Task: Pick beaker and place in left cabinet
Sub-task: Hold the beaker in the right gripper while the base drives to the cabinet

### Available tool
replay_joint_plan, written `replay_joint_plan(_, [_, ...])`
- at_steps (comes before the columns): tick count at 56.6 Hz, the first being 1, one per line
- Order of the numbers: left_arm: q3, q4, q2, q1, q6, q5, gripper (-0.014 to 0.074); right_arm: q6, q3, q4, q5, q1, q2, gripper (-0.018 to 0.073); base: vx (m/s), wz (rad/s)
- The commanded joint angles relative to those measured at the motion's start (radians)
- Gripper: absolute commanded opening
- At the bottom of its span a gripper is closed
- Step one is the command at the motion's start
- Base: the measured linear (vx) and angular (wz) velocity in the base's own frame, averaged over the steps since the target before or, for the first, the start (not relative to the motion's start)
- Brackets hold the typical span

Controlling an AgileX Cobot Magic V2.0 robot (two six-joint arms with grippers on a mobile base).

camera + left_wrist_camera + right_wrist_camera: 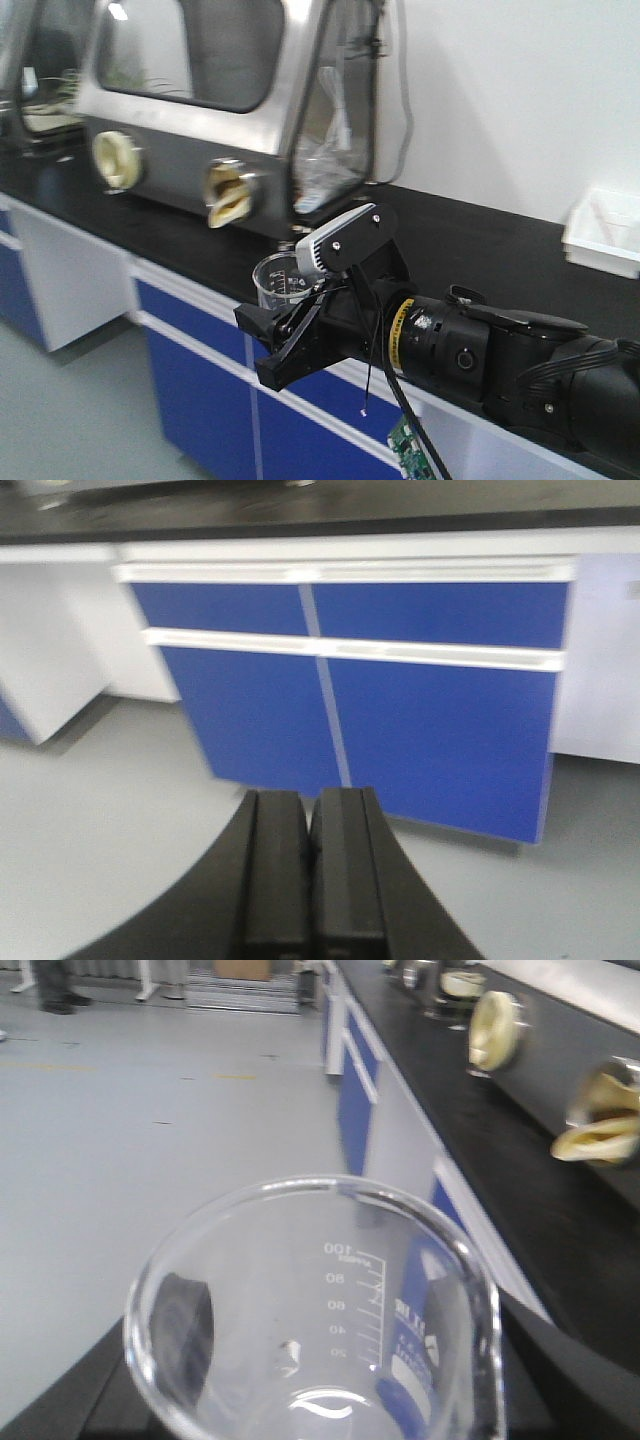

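Wrist-mounted views: right claw tight around beaker; left claw pressed together.

Long black bench, seen from my front camera.
The black laboratory countertop ran over blue-fronted white base cupboards. On it sat a large stainless-steel glove box with a dark window and two pale round ports. Well apart to its right, by the white wall, lay a shallow white plastic tray.
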Motion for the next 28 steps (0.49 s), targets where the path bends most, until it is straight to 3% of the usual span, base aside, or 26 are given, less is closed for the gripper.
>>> replay_joint_plan(1, [-0.019, -0.005, -0.01, -0.006, -0.001, -0.082, -0.0006, -0.001, -0.033, 0.017, -0.033, -0.006, -0.045, 0.01, -0.1, 0.64])
replay_joint_plan(28, [-0.019, -0.005, -0.01, -0.006, -0.001, -0.082, -0.0006, -0.001, -0.033, 0.017, -0.033, -0.006, -0.045, 0.01, -0.03, 0.58])
